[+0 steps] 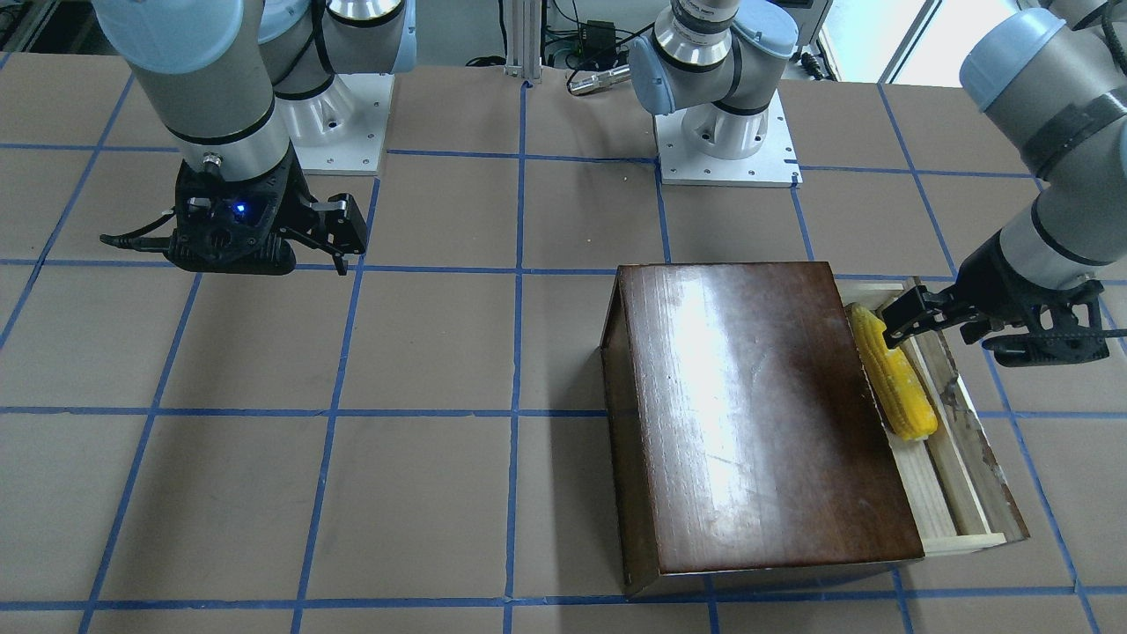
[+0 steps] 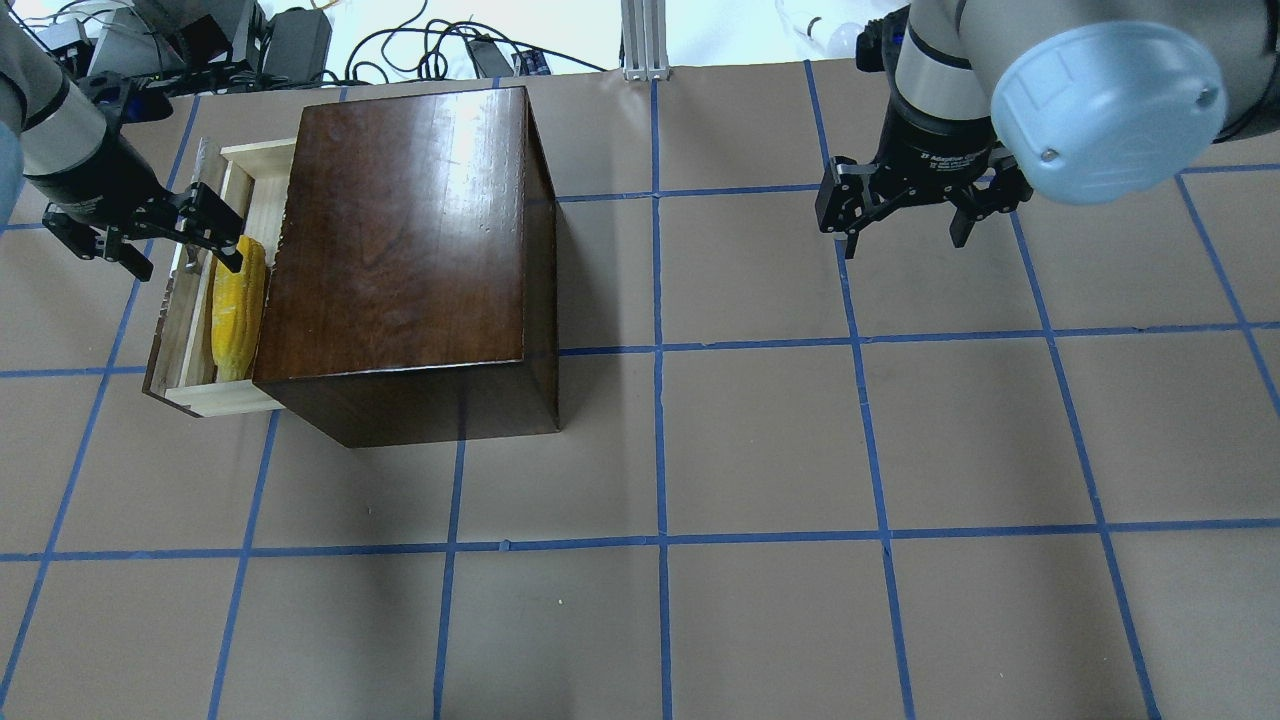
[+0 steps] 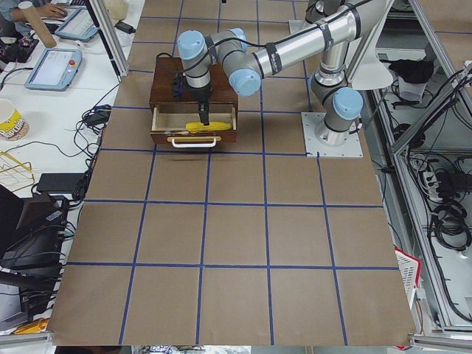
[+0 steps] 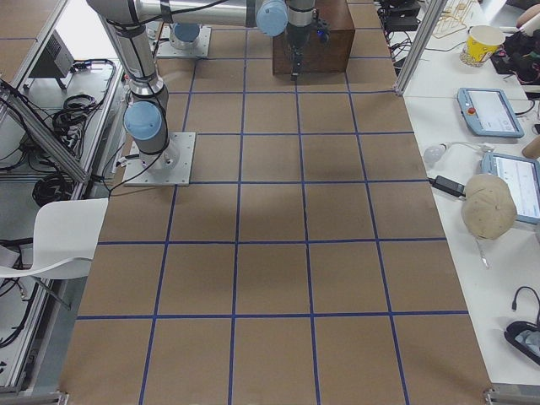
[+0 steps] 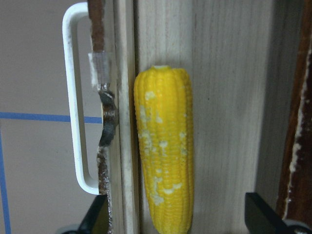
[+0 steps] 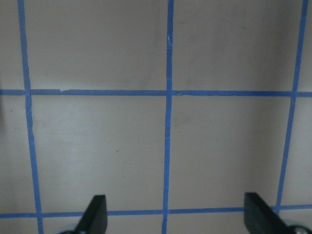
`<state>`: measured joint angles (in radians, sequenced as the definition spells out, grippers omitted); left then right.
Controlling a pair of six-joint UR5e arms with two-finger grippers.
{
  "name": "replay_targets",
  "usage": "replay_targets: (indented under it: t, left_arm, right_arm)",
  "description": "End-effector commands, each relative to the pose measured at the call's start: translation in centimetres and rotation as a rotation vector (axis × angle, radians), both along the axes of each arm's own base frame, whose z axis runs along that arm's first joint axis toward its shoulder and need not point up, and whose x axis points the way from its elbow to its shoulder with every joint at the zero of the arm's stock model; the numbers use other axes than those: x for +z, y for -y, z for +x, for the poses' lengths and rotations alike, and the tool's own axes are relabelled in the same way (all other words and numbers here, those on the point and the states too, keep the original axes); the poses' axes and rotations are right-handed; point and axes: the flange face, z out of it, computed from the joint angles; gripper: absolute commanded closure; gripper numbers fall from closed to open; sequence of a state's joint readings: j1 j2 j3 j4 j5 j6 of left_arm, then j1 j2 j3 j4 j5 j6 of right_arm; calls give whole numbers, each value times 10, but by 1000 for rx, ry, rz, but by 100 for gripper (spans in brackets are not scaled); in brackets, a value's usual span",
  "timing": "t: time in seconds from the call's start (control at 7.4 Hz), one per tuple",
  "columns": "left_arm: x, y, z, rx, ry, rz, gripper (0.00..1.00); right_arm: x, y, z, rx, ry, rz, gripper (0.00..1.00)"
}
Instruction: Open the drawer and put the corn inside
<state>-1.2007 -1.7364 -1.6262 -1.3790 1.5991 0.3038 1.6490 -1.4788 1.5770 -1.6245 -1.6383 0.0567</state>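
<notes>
Near the far left corner of the desk (image 2: 760, 440), the corn (image 2: 238, 310) lies in the open drawer (image 2: 222, 400). The left gripper (image 2: 188, 262) hangs over it, fingers wide apart. The right gripper (image 2: 905, 240) is spread wide too, holding nothing.

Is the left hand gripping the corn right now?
No: the left wrist view shows the left hand open, its fingers clear of the corn lying in the drawer.
</notes>
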Motion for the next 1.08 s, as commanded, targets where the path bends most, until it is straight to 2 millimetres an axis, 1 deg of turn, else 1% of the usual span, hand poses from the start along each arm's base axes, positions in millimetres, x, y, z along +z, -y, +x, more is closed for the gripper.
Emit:
replay_targets:
  t: [0.0,0.14,0.27,0.41,0.54,0.68,0.81,0.95]
  left_arm:
    - [38,-13,-15,-11,-3,-70,0]
    - [56,-19,-47,-34,11,-97,0]
    - [68,-26,-87,-9,16,-119,0]
    - [81,-40,-128,-4,10,-122,0]
    - [92,-57,-162,-52,4,-119,0]
    - [97,-70,-188,-66,5,-106,0]
    - [102,-79,-202,-78,0,-103,0]
    - [112,-82,-208,-88,-10,-121,0]
  right_arm:
    - [0,0,0,0,0,-2,0]
    - [0,0,0,0,0,0,0]
    - [0,0,0,0,0,0,0]
    - [0,0,0,0,2,0,0]
    - [0,0,0,0,3,0,0]
    - [0,0,0,0,3,0,0]
    - [0,0,0,0,3,0,0]
    - [0,0,0,0,2,0,0]
